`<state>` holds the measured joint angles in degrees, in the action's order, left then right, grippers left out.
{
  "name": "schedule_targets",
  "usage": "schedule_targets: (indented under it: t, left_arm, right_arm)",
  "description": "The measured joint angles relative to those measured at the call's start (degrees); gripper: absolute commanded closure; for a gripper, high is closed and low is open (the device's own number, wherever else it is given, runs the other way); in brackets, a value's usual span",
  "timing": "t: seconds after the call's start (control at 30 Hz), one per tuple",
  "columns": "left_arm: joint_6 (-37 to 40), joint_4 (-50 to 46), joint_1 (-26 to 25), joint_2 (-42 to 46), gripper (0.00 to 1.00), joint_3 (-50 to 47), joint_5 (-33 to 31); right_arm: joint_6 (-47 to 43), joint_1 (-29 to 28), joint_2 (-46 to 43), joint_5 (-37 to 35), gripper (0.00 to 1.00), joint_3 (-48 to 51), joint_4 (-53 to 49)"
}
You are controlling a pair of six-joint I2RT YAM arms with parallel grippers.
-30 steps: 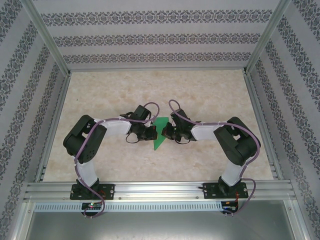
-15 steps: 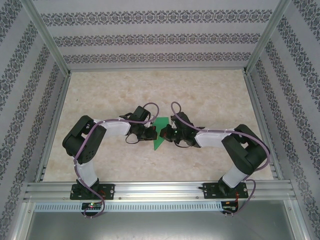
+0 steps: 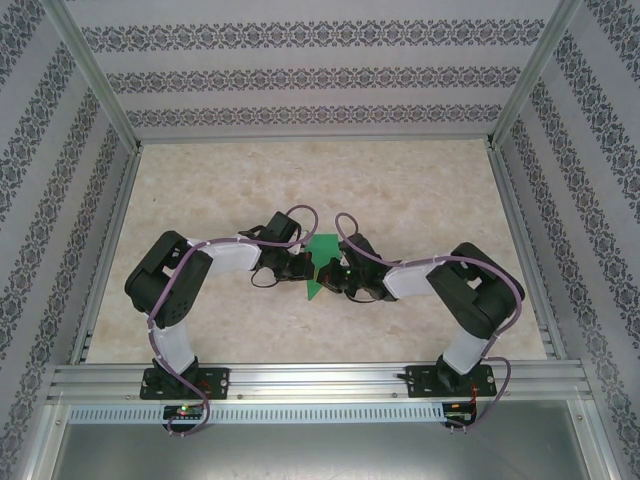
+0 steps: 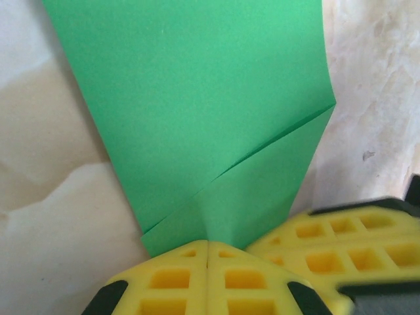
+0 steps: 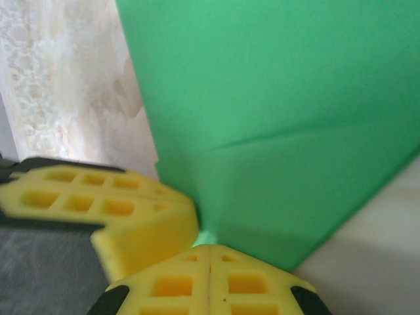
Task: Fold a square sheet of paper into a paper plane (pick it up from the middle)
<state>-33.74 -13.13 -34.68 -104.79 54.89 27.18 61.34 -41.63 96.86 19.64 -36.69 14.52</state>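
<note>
Marbled table (image 3: 420,200) seen from above: green paper (image 3: 322,250) between left tool (image 3: 306,268) and right tool (image 3: 328,274). Wrist views add detail: the left tool's yellow fingers (image 4: 170,282) are closed on the paper's creased edge, the sheet spreading ahead, the right tool's shut fingers pressing along the fold just beside.

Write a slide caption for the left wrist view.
Left gripper shut on the creased green paper, right gripper close alongside, marbled table behind.
</note>
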Motion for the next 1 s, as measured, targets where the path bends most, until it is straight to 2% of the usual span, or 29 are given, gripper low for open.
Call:
schedule_targets:
  t: [0.13,1.0]
  left_arm:
    - [0.20,0.00,0.00,0.00,0.99,0.00,-0.02]
    - [0.66,-0.17,0.00,0.00,1.00,0.13,-0.07]
  right_arm:
    - [0.09,-1.81,-3.72,-1.64,1.00,0.28,-1.64]
    - [0.52,-4.42,-3.28,-2.54,1.00,4.28,2.27]
